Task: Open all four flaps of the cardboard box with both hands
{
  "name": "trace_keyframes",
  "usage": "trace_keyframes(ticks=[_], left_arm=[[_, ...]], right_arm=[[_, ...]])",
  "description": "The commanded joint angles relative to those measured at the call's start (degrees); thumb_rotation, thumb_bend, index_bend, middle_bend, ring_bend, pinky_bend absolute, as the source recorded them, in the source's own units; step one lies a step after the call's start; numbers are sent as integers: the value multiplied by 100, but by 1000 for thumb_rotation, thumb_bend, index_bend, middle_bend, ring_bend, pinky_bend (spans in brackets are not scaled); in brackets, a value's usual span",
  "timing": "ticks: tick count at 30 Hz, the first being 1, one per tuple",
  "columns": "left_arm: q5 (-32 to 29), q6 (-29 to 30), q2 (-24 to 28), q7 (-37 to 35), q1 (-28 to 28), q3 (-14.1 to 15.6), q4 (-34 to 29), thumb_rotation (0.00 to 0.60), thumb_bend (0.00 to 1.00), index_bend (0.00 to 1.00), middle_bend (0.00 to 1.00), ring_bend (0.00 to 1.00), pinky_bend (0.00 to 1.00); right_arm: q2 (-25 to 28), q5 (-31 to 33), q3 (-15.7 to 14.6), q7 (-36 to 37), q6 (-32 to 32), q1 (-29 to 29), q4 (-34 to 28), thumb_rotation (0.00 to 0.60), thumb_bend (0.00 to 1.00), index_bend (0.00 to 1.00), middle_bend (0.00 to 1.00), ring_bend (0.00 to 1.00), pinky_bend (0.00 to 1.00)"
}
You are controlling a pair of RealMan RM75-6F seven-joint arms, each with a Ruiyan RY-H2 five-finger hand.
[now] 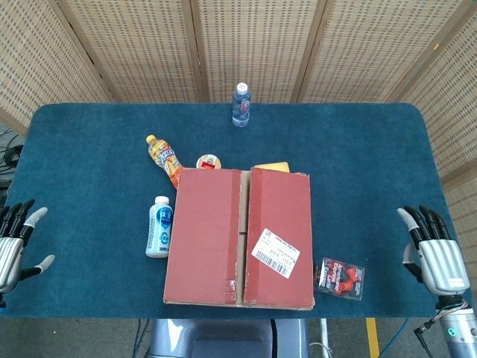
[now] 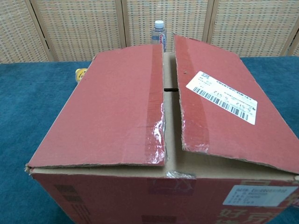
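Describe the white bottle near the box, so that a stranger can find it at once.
Start at the red cardboard box in the middle of the blue table. Just off its left side lies the white bottle, flat on the cloth. Unlike the orange bottle behind it, it has a pale blue label.

A closed red box [image 1: 238, 237] sits on a blue table [image 1: 358, 164], bottles and snacks beside it. Two empty hands, left [image 1: 13, 250] and right [image 1: 432, 250], fingers spread, hover at the table's edges.
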Motion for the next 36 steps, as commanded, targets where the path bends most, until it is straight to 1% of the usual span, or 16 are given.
trace_keyframes(ticks=[1, 6, 12, 19, 23, 28, 36], left_arm=[[31, -40, 40, 42, -41, -6, -47, 584, 254, 156, 44, 43, 19], [38, -116, 101, 91, -79, 12, -104, 583, 274, 182, 44, 43, 19], [-27, -244, 180, 174, -134, 16, -198, 584, 275, 195, 44, 43, 19], [-111, -423, 222, 294, -220, 17, -308, 583, 274, 199, 44, 43, 19], [-207, -564, 234, 390, -278, 19, -384, 584, 274, 200, 44, 43, 19], [-282, -609, 247, 427, -300, 15, -402, 584, 274, 202, 44, 43, 19], [-352, -680, 238, 425, -327, 32, -378, 584, 274, 208, 44, 43, 19]], right_arm=[[174, -228, 49, 273, -118, 207, -111, 600, 1000, 138, 163, 0, 62], [410, -499, 122, 615, -349, 536, -301, 600, 1000, 186, 194, 0, 62], [724, -869, 168, 1226, -891, 1122, -604, 600, 1000, 240, 238, 0, 63], [807, -1304, 243, 1698, -1419, 1820, -798, 600, 1000, 267, 264, 0, 62], [815, -1509, 396, 2031, -1833, 2408, -1029, 600, 1000, 276, 276, 3, 62], [861, -1536, 470, 2362, -2262, 2933, -1205, 600, 1000, 296, 292, 8, 62], [782, -1561, 533, 2387, -2711, 3526, -1296, 600, 1000, 331, 319, 14, 62]])
